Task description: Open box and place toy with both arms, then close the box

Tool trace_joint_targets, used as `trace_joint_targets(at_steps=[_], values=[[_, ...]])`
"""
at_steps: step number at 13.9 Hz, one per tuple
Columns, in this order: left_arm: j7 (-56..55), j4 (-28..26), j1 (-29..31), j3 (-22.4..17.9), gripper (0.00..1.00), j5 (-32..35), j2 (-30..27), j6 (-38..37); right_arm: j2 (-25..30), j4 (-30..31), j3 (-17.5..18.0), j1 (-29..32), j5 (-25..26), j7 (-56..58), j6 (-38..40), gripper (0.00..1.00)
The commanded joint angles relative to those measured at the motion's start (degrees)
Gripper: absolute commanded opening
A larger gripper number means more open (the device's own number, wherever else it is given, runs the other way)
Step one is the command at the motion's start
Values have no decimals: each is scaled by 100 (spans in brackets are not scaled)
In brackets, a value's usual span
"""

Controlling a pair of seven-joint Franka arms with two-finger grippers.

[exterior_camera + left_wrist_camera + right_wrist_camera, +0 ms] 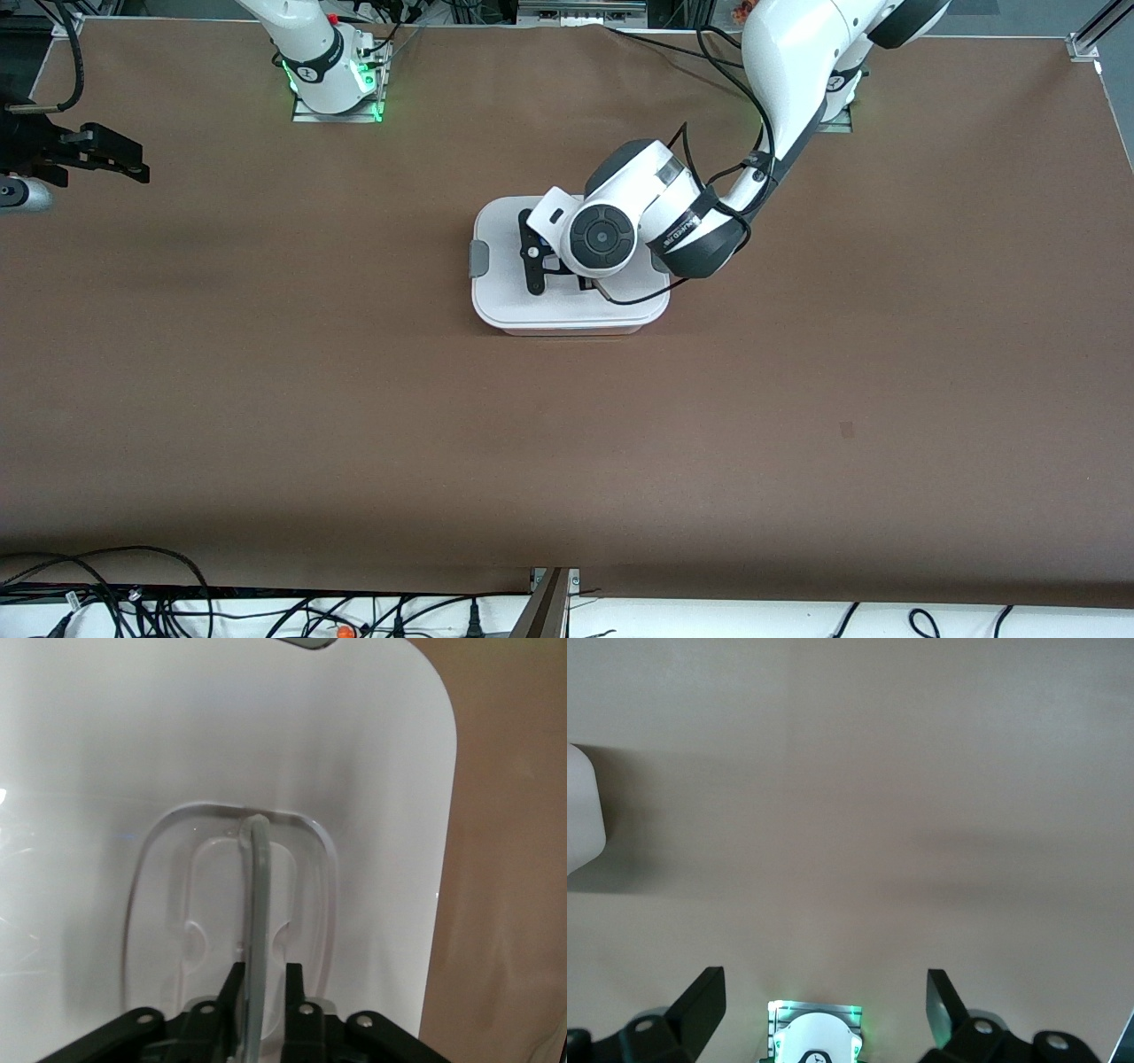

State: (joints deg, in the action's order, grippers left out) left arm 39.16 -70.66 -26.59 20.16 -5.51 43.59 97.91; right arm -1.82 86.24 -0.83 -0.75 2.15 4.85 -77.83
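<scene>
One box (567, 306) sits mid-table with its white lid (500, 266) on, directly under the left gripper (264, 979). The left gripper's two fingers stand either side of the thin clear handle (256, 904) in the lid's sunken middle, close to it but with a sliver of room, so I cannot tell whether they pinch it or have let go. The lid looks light, stiff and slick, so that handle strikes me as the only sure place to hold; the grey clip (478, 258) is another catch point. The right gripper (824, 997) waits over bare table (266, 399) near the right arm's end, fingers spread wide, holding nothing. Two arms, one box; no toy shows.
</scene>
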Motion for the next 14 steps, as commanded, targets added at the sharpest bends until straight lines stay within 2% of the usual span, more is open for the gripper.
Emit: trace_joint_targets(at_steps=[1,5,9,12,14], values=[[30,-255,31,-29,100,129,-289,9,68,51,-31,-22,-83,7,-39,100],[-66,-185,215,-73,100,94,-807,-412,68,51,-31,-22,-83,7,-39,100],[-1504,-185,566,-196,100,165,-1422,-1054,68,51,-31,-22,-83,7,-30,100],[-2017,-176,1110,-258,100,191,-1958,-1380,68,42,-31,-22,-83,7,-39,100],[-2062,-193,1541,-241,100,689,-2319,-1459,68,42,-31,-22,-83,7,-39,100]])
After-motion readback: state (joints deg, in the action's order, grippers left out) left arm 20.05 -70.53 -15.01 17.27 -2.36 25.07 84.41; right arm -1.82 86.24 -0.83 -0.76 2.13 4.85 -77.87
